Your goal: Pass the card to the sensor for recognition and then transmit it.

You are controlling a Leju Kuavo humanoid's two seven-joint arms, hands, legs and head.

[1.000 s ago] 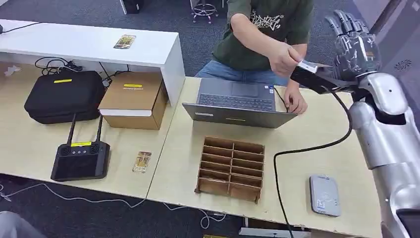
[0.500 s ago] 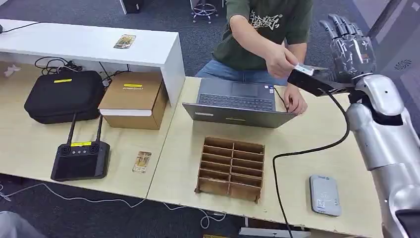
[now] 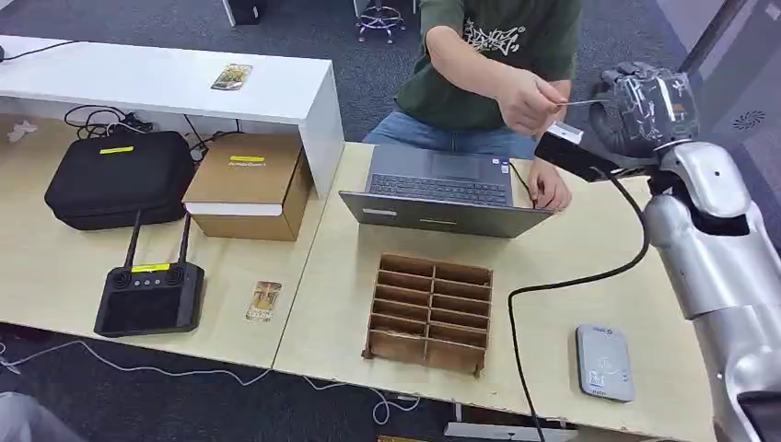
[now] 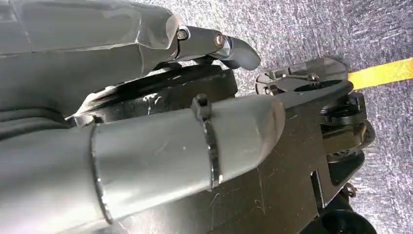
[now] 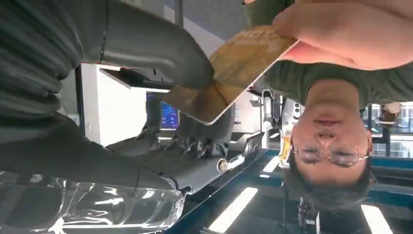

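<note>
My right hand (image 3: 645, 106) is raised at the far right of the table, with its fingers curled in. It pinches one end of a thin card (image 3: 576, 102). In the right wrist view my thumb (image 5: 160, 48) presses on the yellowish card (image 5: 229, 73), and a person's hand (image 5: 341, 34) grips its other end. That person's hand (image 3: 525, 97) reaches over the laptop. The grey card sensor (image 3: 604, 362) lies flat near the table's front right edge, well below my hand. My left hand (image 4: 234, 46) hangs over the carpet with its thumb stretched out and nothing in it.
A laptop (image 3: 442, 191) stands between me and the seated person. A wooden slotted organizer (image 3: 429, 313) sits mid-table, and a black cable (image 3: 553, 281) loops past it. One more card (image 3: 264, 300) lies beside a black controller (image 3: 149, 296), another card (image 3: 231, 76) on the white shelf.
My right hand's fingers went from stretched upward to curled in around the card. The person's hand lifted the card slightly and still grips it.
</note>
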